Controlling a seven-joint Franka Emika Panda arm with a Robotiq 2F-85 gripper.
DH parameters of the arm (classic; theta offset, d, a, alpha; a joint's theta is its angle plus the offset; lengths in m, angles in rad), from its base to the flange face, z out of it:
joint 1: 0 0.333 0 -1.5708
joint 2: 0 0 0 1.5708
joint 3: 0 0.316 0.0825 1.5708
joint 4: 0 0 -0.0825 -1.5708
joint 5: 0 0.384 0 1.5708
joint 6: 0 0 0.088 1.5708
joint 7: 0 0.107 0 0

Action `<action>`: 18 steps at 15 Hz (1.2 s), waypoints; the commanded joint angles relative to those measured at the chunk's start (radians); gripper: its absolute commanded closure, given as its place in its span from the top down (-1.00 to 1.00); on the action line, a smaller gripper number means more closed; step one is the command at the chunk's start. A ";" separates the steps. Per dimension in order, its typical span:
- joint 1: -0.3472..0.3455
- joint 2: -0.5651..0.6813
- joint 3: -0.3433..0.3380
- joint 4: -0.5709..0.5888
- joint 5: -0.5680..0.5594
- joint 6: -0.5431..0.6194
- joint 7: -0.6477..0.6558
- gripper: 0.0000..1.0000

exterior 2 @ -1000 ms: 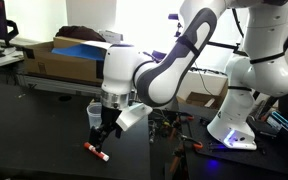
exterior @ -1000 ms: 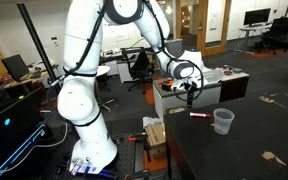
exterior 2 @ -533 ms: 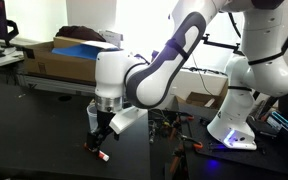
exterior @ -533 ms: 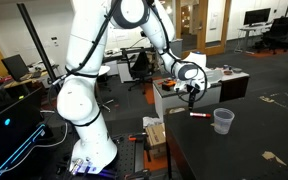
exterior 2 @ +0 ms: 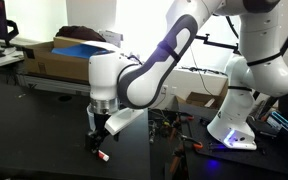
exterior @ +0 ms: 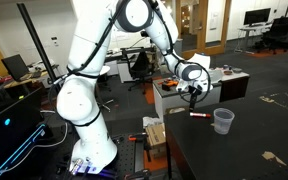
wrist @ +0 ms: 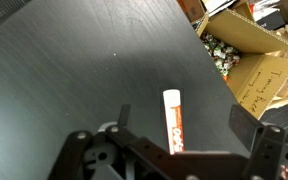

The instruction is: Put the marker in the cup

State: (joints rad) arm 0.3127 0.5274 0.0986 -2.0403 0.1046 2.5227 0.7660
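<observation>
Right now the fingers (wrist: 246,130) stand wide apart and empty, hanging over the marker (wrist: 172,120), which lies flat on the dark surface (wrist: 64,60) at lower centre of the wrist view. It looks light, stiff and apt to roll, so I'd pinch it across mid-barrel. Only an exterior view shows the cup (exterior: 223,121), right of centre; the wrist view misses it.

Your gripper (exterior 2: 96,138) hangs just over the marker (exterior 2: 100,153), jaws pointing down. Marker lies flat on the dark table (exterior 2: 34,135), cardboard box (exterior 2: 59,62) behind the arm (exterior 2: 144,80).
</observation>
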 commanded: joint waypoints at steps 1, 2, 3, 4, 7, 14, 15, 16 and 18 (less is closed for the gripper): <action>0.000 0.017 -0.007 0.051 0.006 -0.062 -0.016 1.00; -0.002 0.023 -0.008 0.059 0.007 -0.071 -0.016 1.00; -0.001 0.026 -0.011 0.065 0.006 -0.083 -0.011 1.00; 0.007 0.013 -0.010 0.031 0.006 -0.037 -0.005 1.00; 0.008 0.017 -0.011 0.032 0.006 -0.038 -0.004 1.00; 0.043 0.030 -0.055 0.040 -0.057 -0.010 0.025 1.00; 0.043 0.034 -0.058 0.043 -0.060 -0.009 0.021 1.00; 0.046 0.038 -0.064 0.045 -0.065 -0.007 0.022 1.00; 0.050 0.051 -0.069 0.051 -0.078 0.005 0.020 1.00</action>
State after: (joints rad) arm 0.3412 0.5568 0.0518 -2.0075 0.0562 2.5042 0.7659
